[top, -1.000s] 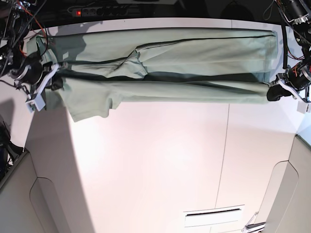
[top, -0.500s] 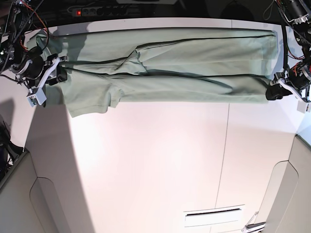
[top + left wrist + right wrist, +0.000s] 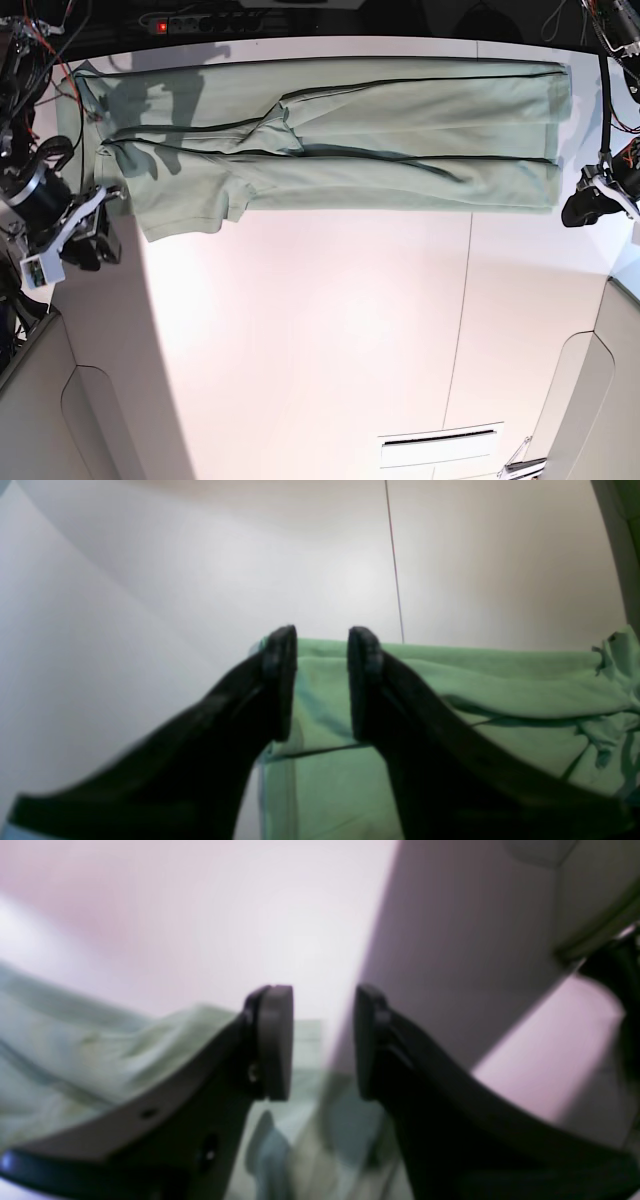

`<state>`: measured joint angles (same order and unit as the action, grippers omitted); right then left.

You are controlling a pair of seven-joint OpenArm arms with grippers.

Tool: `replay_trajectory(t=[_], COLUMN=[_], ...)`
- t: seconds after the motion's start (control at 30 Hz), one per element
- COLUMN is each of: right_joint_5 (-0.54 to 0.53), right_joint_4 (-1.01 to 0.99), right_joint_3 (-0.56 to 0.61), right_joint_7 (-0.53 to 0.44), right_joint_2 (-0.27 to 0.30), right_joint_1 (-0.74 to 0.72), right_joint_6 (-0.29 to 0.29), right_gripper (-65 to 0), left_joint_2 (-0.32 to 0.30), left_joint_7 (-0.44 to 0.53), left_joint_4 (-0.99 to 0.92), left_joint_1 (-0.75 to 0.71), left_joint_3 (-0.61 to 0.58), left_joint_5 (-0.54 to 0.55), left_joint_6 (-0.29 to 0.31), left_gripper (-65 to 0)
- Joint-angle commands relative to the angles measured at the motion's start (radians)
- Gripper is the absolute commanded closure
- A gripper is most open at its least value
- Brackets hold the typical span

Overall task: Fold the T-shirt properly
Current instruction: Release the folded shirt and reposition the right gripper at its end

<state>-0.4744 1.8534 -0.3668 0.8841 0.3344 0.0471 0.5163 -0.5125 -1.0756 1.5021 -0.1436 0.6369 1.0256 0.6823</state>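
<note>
Across the far half of the table (image 3: 320, 330), base view: the T-shirt (image 3: 330, 135) lies as a long flat band, folded lengthwise, running nearly edge to edge. Both arms are off its ends, clear of the cloth. Right gripper (image 3: 95, 240) is at the sleeve end, left gripper (image 3: 582, 207) just beside the hem end; neither touches fabric. Judged: a long fold has been laid and let go, arms outboard so nothing drags.

Left wrist view: left gripper (image 3: 322, 680) jaws apart, nothing between them. Shirt's corner lies flat below and beyond the tips, layered edges showing as dark lines.

Right wrist view: right gripper (image 3: 322, 1040) jaws likewise parted and empty. Picture soft; pale cloth below, rumpled toward the left.

Shirt itself: pale sage green, plain. Layers stacked with dark shadowed fold lines along its length. One short sleeve sticks out past the near edge at the right gripper's end. Creases gather mid-band. Collar and buttons not made out.
</note>
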Motion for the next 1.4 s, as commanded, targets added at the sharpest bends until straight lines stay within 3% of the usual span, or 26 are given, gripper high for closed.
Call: replay_trajectory(t=[0.0,0.1,0.27,0.47,0.77,0.9,1.1,1.27,1.37], right_joint_5=[0.009,0.029,0.002,-0.132,-0.132,-0.060,0.057,0.066,0.052], right_joint_4=[-0.010,-0.117,-0.385,-0.630,-0.644,-0.643,-0.644,-0.644,-0.644], right_joint_3=[-0.004,-0.004,-0.004,-0.004,0.016,0.097,0.251,0.319,0.323], right_joint_7=[-0.018,-0.021,-0.067,-0.065,-0.010,-0.008,0.019,0.042,0.088], right_joint_2=[0.012,0.012,0.012,0.011,-0.037,-0.038,-0.038,-0.038,-0.038], right_joint_1=[-0.027,-0.067,-0.149,-0.247,-0.319,-0.341,-0.333,-0.333,-0.335], right_joint_6=[-0.002,-0.004,-0.004,0.031,0.033,0.029,-0.064,-0.076,-0.076], right_gripper=[-22.0,-31.2,-31.7,-31.7,-31.6,-31.6,-31.6,-31.4,-22.0], left_joint_2=[-0.023,-0.023,-0.022,-0.021,-0.017,-0.017,-0.017,-0.017,-0.017], left_joint_7=[0.024,0.024,0.024,0.024,0.024,0.024,0.024,0.024,0.024], left_joint_4=[0.018,0.018,0.018,0.018,0.017,0.017,0.017,0.017,0.017], left_joint_1=[0.011,0.010,0.011,0.010,0.010,0.010,0.010,0.010,0.010], left_joint_3=[0.007,0.007,0.007,0.007,0.007,0.007,0.007,0.007,0.007], left_joint_5=[0.017,0.017,0.018,0.018,0.016,0.017,0.006,0.006,0.005], left_joint_6=[0.016,0.016,0.016,0.016,0.016,0.016,0.016,0.016,0.016], left_gripper=[-20.4,-26.0,-27.2,-27.2,-27.2,-27.1,-27.1,-27.1,-27.1])
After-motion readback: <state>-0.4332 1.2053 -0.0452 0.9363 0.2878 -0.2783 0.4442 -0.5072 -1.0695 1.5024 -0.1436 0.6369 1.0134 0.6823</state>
